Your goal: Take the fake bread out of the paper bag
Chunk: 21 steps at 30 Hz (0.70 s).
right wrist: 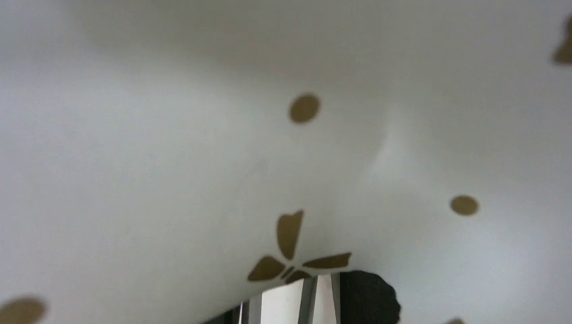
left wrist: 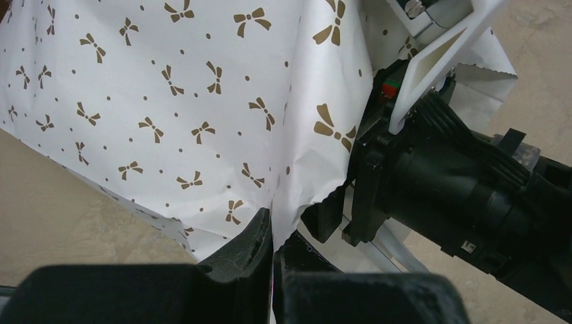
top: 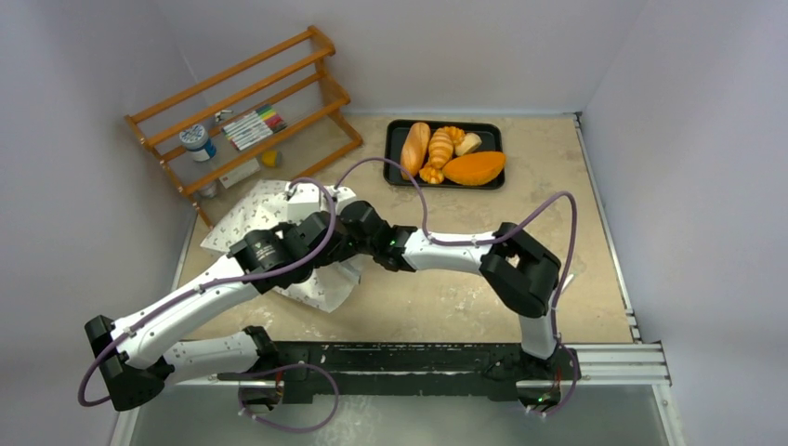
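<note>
The paper bag point(top: 249, 216), white with brown bow marks, lies crumpled left of centre. My left gripper point(left wrist: 275, 233) is shut on the bag's serrated edge point(left wrist: 317, 202), also seen from above point(top: 307, 240). My right gripper point(top: 348, 223) is pressed against the bag right beside the left one. Its black body shows in the left wrist view point(left wrist: 459, 182). The right wrist view is filled by the bag's paper point(right wrist: 270, 135), and the right jaws stand partly open. Several orange fake breads point(top: 446, 153) lie in the black tray. Any bread in the bag is hidden.
The black tray point(top: 398, 139) sits at the back centre of the tan table. A wooden rack point(top: 242, 102) with markers and a jar stands at the back left. White walls close in both sides. A black rail point(top: 409, 358) runs along the near edge.
</note>
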{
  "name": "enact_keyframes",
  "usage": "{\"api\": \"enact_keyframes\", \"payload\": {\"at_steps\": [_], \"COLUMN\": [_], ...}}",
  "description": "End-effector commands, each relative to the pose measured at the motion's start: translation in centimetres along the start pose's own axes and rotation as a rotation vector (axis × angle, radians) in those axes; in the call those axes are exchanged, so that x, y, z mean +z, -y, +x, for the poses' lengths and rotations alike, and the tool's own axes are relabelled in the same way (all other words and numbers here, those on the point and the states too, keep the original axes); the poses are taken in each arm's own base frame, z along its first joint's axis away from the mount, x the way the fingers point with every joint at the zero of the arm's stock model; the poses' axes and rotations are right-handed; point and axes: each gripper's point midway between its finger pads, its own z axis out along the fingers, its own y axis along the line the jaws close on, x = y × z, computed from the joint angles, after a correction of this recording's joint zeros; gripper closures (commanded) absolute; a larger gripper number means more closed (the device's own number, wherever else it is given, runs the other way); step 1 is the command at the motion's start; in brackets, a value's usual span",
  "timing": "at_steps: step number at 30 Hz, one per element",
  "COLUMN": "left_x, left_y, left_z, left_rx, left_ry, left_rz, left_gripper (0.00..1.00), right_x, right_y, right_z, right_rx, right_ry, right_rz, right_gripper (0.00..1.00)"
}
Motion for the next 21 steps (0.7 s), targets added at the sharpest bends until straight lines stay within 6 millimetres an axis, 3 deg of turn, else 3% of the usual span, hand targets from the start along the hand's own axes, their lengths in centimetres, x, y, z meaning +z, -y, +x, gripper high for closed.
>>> {"api": "enact_keyframes", "payload": {"at_steps": [1,11,13,17,21], "left_x": [-0.2,0.3,0.3,0.1,-0.1], "left_y": [0.7,1.5,1.5,1.1,0.4], "left_z": [0.4,1.0,1.0,0.7,0.2], "left_rx": [0.015,0.026,0.025,0.014,0.003], "left_ry": [-0.014,-0.033,-0.033,-0.018,0.000], "left_rz": [0.046,0.073,0.073,0.063,0.033], "left_gripper": [1.00,1.00,1.00,1.00,1.00], "right_x": [0.3,2.2,2.4,2.1,0.7], "right_y": [-4.0,-5.7,-5.7,-5.8,-5.3], "right_z": [-5.4,-5.3,-5.2,-5.2,-5.3], "right_rx": [0.048,0.074,0.077,0.076,0.080], "right_ry": [0.128,0.079,0.073,0.082,0.099], "right_rz": [-0.188,-0.260,-0.263,-0.276,-0.269], "right_gripper": [0.55,0.57,0.64,0.88,1.00]}}
